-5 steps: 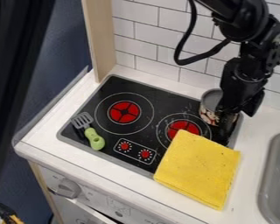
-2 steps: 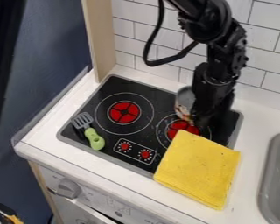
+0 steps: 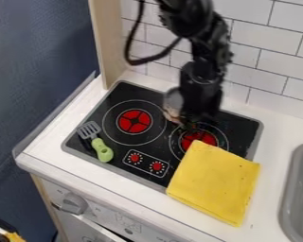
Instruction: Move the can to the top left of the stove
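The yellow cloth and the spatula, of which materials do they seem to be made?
The yellow cloth looks like matte, soft fabric, perhaps felt: no shine, layered lower edge. The spatula has a smooth, rounded green handle, probably plastic; its grey slotted head could be plastic or metal.

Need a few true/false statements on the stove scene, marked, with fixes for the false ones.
1. The cloth covers part of the stove. True.
2. The can is at the claw, to the right of the left burner's red centre in this view. True.
3. The spatula lies on the cloth. False: it lies on the left part of the stove, away from the cloth.
4. The can stands in the sink. False: it is at the claw, above the stove area.
5. The spatula's handle is yellow. False: it is green; the cloth is yellow.
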Robot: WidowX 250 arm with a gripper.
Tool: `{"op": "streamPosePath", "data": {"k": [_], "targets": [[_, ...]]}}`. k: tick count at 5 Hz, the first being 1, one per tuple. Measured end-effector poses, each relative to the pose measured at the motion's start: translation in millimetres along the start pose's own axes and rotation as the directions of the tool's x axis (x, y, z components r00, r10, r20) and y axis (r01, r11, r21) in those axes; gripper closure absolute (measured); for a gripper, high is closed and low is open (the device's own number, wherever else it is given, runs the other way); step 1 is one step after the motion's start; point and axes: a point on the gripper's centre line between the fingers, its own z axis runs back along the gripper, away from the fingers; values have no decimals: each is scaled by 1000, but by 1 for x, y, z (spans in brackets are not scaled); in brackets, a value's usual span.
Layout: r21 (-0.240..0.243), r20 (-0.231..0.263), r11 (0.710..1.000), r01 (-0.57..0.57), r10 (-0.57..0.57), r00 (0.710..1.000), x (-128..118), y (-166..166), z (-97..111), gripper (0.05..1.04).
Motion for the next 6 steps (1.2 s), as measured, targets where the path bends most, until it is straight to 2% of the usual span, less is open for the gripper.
{"op": "streamPosePath", "data": {"k": [1, 4, 6], "targets": [[4, 2, 998, -59, 59, 998, 26, 5, -2, 83], [7, 26, 985, -175, 174, 984, 78, 21, 0, 83], [33, 34, 977, -212, 211, 977, 98, 30, 6, 83]]}}
